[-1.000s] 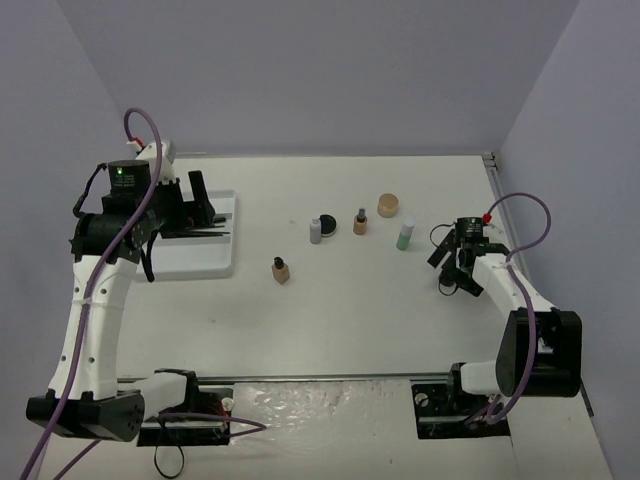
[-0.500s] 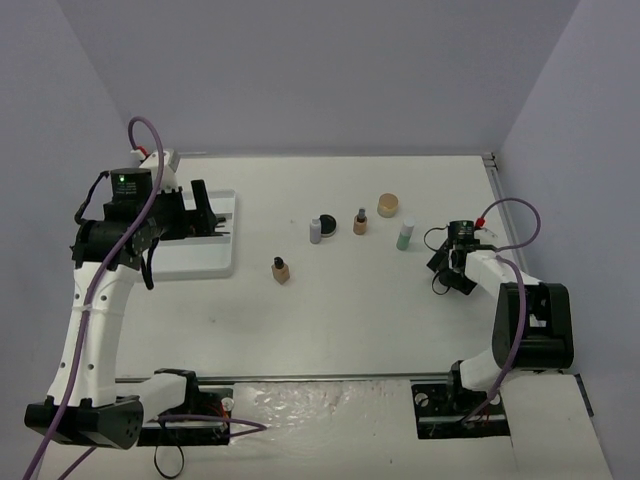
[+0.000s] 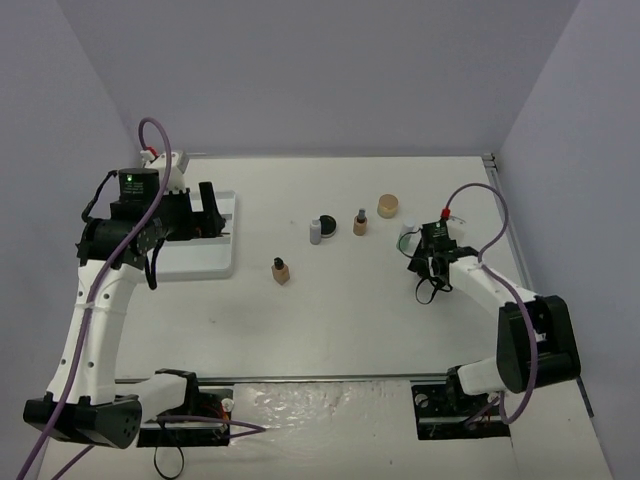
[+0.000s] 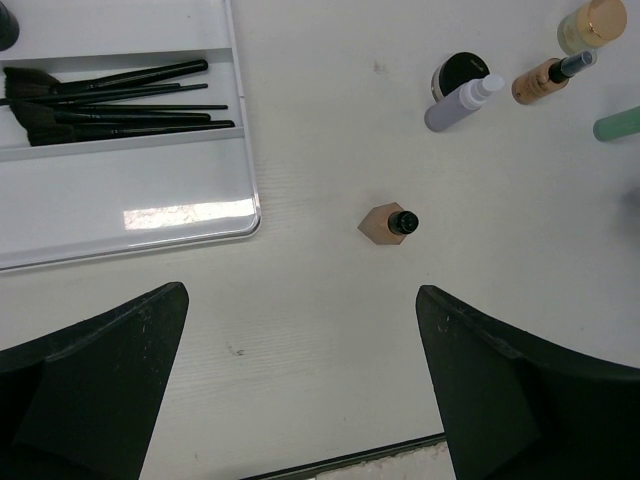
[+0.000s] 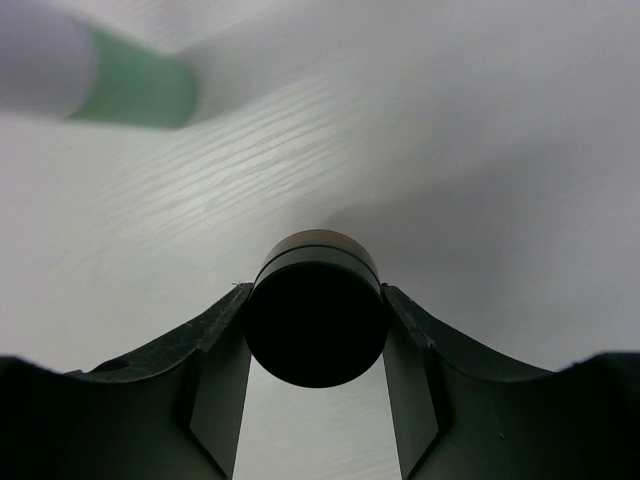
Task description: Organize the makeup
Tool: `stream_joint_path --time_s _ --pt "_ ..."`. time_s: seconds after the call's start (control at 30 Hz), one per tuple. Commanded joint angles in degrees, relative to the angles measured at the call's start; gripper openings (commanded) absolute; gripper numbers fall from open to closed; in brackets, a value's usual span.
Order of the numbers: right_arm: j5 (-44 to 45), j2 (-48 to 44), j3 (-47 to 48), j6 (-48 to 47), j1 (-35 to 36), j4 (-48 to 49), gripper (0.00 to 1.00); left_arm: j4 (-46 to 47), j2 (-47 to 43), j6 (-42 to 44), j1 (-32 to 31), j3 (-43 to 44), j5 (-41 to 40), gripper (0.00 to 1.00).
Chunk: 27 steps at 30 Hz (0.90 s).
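In the right wrist view, nearest the lens is my right gripper (image 5: 315,295). Its fingers (image 5: 215,370) are closed against both sides of a black round pot (image 5: 315,320). I cannot tell whether the pot rests on the table (image 5: 450,150) or hangs just off it. One green-white bottle (image 5: 110,80) lies just beyond, up and to the left. To do this well I should lift straight up before going sideways, so that bottle is not knocked. I should also keep the squeeze across the pot's widest part, since a smooth round wall may roll out.

In the left wrist view, my left gripper (image 4: 302,291) is spread wide and holds nothing, hovering near the white tray (image 4: 150,180). Black brushes (image 4: 110,100) lie in one slot. I make it about five, though they overlap. Loose on the table are one hexagonal beige bottle (image 4: 388,223), one grey spray bottle (image 4: 460,100) just beside a second black pot (image 4: 460,70), one tan bottle (image 4: 545,80) and one tan round compact (image 4: 590,20).

In the top view, the tray (image 3: 200,262) sits under my left gripper (image 3: 210,212), well apart from my right gripper (image 3: 432,265). I judge the pot may have to be set down mid-table for the left arm. Outside the tray I count four bottles, two pots and one compact.
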Motion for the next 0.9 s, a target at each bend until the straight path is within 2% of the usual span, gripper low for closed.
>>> stream_joint_path --time_s 0.0,0.17,0.3,0.4,0.7,0.8,0.87 --pt "-1.9 -6.0 0.1 -3.0 9.1 1.0 0.00 1.7 1.1 -0.3 -1.8 2.3 0.7 0.97" --pt "-1.9 -4.6 5.0 -8.3 25.4 2.6 0.00 2.1 2.4 0.5 -5.4 2.0 -0.2 0.97" --pt "-2.8 2.2 10.4 -15.8 33.9 4.8 0.01 2.8 3.7 0.8 -8.9 1.9 -1.9 0.97" --pt "-5.3 7.2 13.1 -19.3 37.3 7.4 0.04 3.1 4.2 0.7 -10.9 1.9 -2.8 0.97" --pt "-11.1 14.1 13.2 -24.6 38.3 10.4 0.15 2.9 4.6 0.3 -13.9 0.9 -4.3 0.97" --pt "-13.0 15.1 12.3 -25.1 38.4 11.1 0.23 3.1 4.5 0.2 -14.1 0.8 -4.4 0.97" --pt "-12.9 15.4 11.8 -25.2 38.4 11.4 0.34 3.2 4.6 0.0 -14.2 0.9 -4.3 0.97"
